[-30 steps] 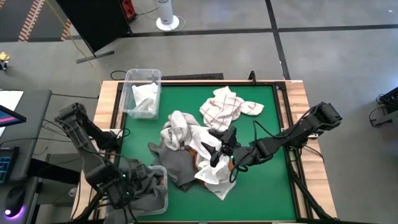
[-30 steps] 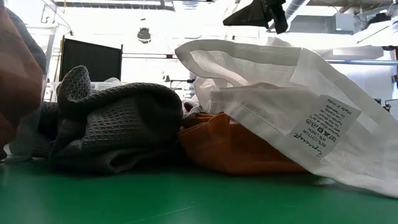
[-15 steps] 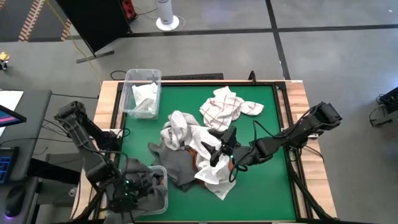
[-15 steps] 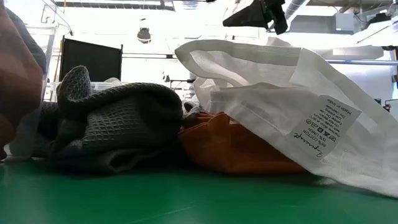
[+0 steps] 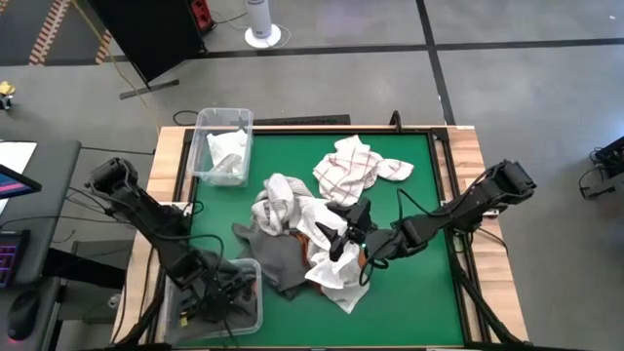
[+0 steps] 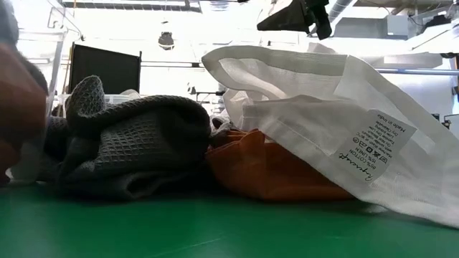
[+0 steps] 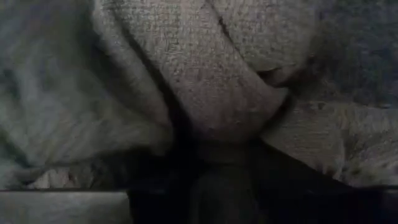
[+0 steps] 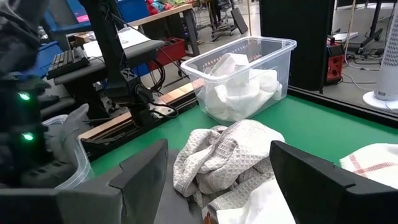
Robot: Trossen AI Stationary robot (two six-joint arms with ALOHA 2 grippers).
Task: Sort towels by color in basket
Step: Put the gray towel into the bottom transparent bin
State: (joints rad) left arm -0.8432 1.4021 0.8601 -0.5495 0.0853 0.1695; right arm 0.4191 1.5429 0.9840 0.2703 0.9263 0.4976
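- The towels lie in three places: a loose heap at the middle of the green bench [image 5: 409, 292], a few in clear bins at its left side, and one lying apart.
- In the heap, a dark grey towel [image 5: 278, 261] spreads toward the near left, a rust-orange towel [image 6: 269, 172] is tucked under a plain white towel [image 6: 337, 122], and a pale waffle-weave towel [image 8: 227, 155] sits bunched at the far side of the pile.
- A white towel with checks [image 5: 353, 168] lies on its own, just beyond the heap toward the far right.
- The far-left clear bin [image 5: 222, 146] holds white cloth.
- The near-left clear bin [image 5: 249, 307] holds grey cloth, and the left hand [image 5: 216, 292] is down inside it.
- The left wrist view is filled with grey waffle-weave cloth [image 7: 205, 81] pressed right against that hand's dark fingers [image 7: 217, 186]; whether those fingers are apart or clamped on the cloth cannot be told.
- The right hand [image 5: 343, 232] hangs over the middle of the heap, directly above the white and orange towels, its fingers [image 8: 140, 174] spread wide with nothing between them.
- From that hand, the pale waffle towel lies just ahead between the fingers, and the far bin of white cloth stands beyond it.
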